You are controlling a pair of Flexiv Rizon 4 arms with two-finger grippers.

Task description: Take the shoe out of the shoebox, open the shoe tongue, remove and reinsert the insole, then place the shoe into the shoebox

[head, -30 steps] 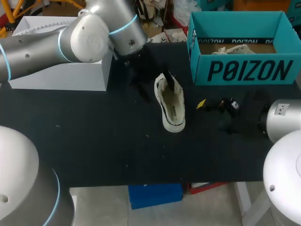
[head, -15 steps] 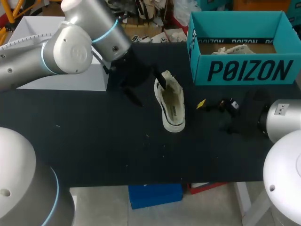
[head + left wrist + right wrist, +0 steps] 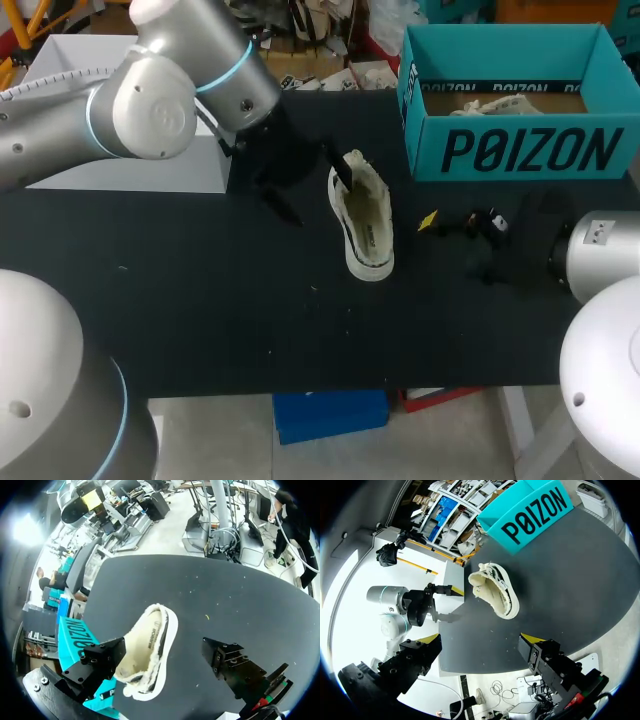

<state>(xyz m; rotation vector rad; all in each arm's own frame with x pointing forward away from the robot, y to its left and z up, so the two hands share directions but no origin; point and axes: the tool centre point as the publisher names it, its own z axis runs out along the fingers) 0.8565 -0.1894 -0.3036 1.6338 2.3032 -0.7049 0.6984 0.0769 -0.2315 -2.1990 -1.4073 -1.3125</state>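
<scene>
Over the last second the left arm has swung back from above the shoe [image 3: 362, 215] toward the table's far left, and for the last half second it has barely stirred; the shoe has not shifted.

It lies outside the shoebox [image 3: 520, 150], on the table [image 3: 200, 300] near the middle of the far edge, just off the box's near left corner, its pale fleecy opening turned toward the left arm.

The left gripper [image 3: 318, 195] is released, its fingers spread wide. In the wrist view the tongue end of the shoe lies between them, hard against one finger [image 3: 102, 660] and well apart from the other; whether that finger actually touches cannot be told. The right gripper [image 3: 480, 647] hangs spread and empty near the right edge, apart from the shoe.

Taking out looks done, so the step in hand is likely opening the tongue or reaching the insole. The next move probably calls for slipping one finger inside the opening and pinching, perhaps with the right gripper steadying the heel.
</scene>
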